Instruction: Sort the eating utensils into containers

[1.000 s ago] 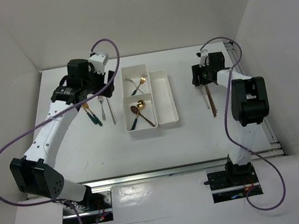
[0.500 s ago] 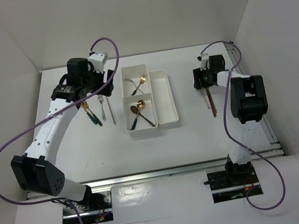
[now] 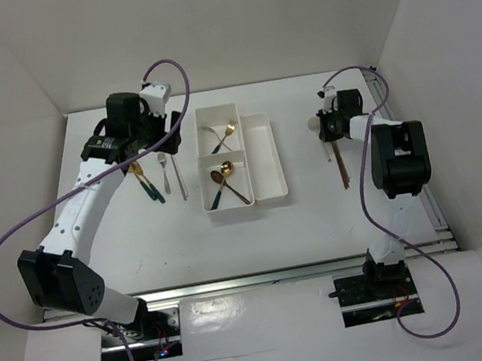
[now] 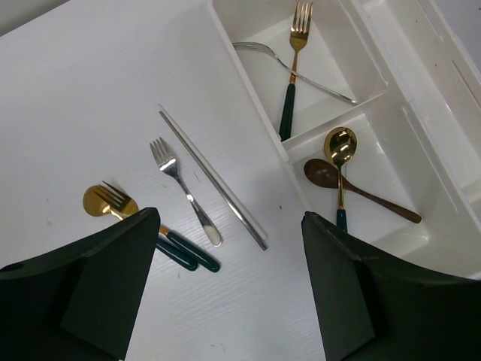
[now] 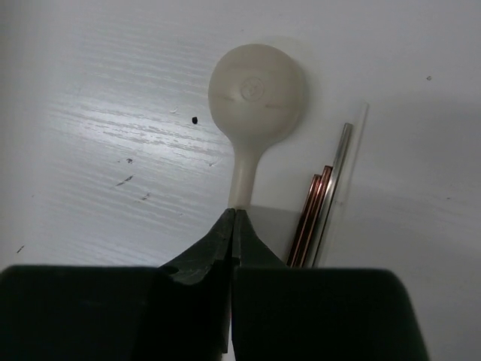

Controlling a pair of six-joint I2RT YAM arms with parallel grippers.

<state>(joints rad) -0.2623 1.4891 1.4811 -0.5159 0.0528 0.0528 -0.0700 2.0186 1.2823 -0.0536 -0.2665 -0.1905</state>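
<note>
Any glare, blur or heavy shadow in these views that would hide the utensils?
Top external: even soft light, no hard shadows; one bright reflection on the panel between the arm bases. Left wrist: silver fork sharp, left end effector dark and soft-edged. Right wrist: white spoon clear, streaky sheen on the table at left, shadow over the right side, right end effector almost black.

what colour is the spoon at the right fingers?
The spoon is cream-white, with a small round emblem in the bowl. It shows best in the right wrist view.
</note>
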